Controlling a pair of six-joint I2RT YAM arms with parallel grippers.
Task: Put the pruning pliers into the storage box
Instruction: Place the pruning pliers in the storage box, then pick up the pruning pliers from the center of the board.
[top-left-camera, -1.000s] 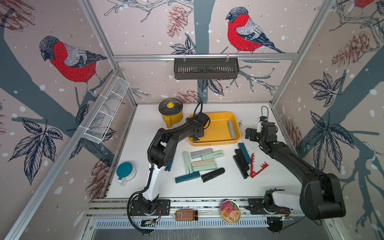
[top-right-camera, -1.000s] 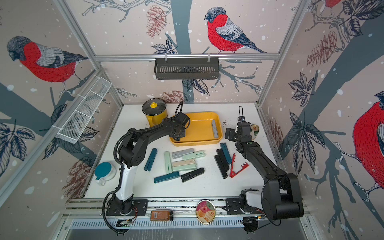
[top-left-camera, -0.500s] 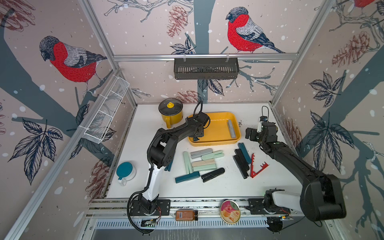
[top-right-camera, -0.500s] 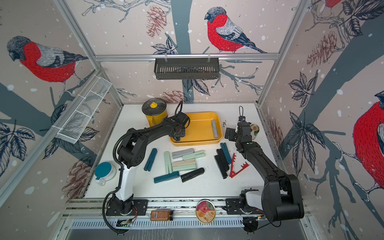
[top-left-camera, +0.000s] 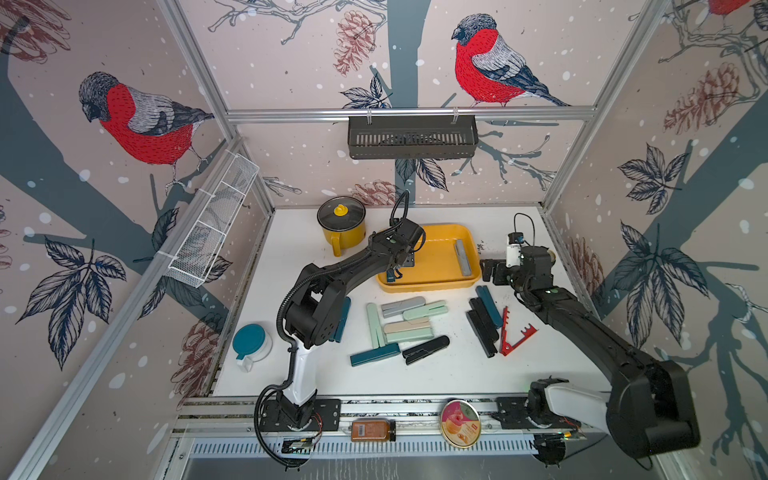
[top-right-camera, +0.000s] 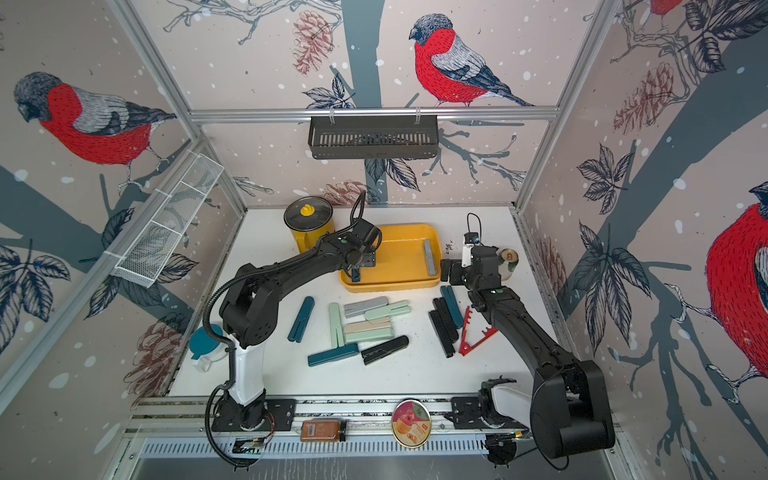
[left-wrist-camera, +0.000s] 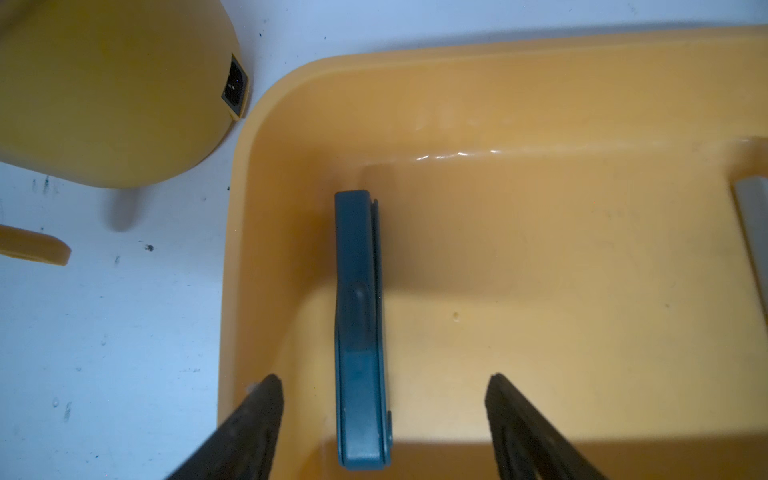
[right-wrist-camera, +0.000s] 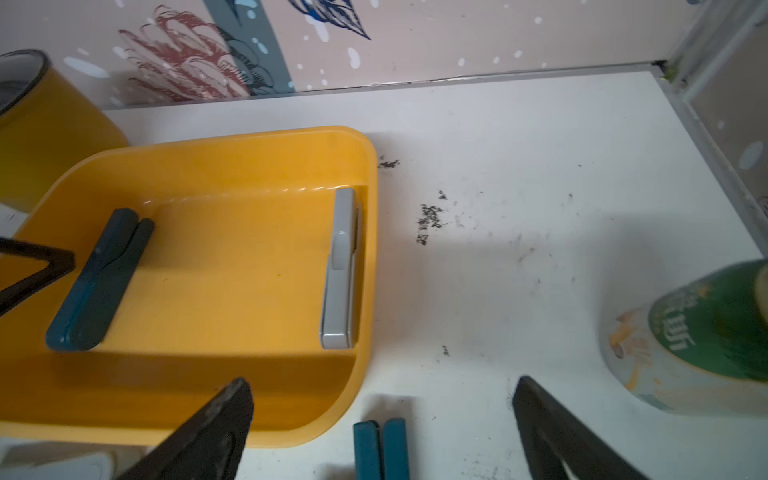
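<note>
Teal pliers (left-wrist-camera: 359, 328) lie flat inside storage box (left-wrist-camera: 540, 83), loose between left gripper's (left-wrist-camera: 384, 382) wide-spread jaws; nothing held. Right gripper (right-wrist-camera: 382, 384) spread, empty, beside box. Second teal pliers (right-wrist-camera: 380, 449) on table just under it, long axis along its reach; right arm nearer.

Teal pliers (right-wrist-camera: 97, 282) and grey pliers (right-wrist-camera: 340, 270) lie apart inside the yellow storage box (right-wrist-camera: 208, 399).

Matte black jointed left arm (top-left-camera: 345, 266) and right arm (top-left-camera: 582, 324), each with a white lower link (top-left-camera: 302, 374), a black screwed base plate (top-left-camera: 328, 416) and a small green light (top-left-camera: 550, 291) behind the tool; a black corrugated cable (top-right-camera: 208, 307) runs alongside the left.
</note>
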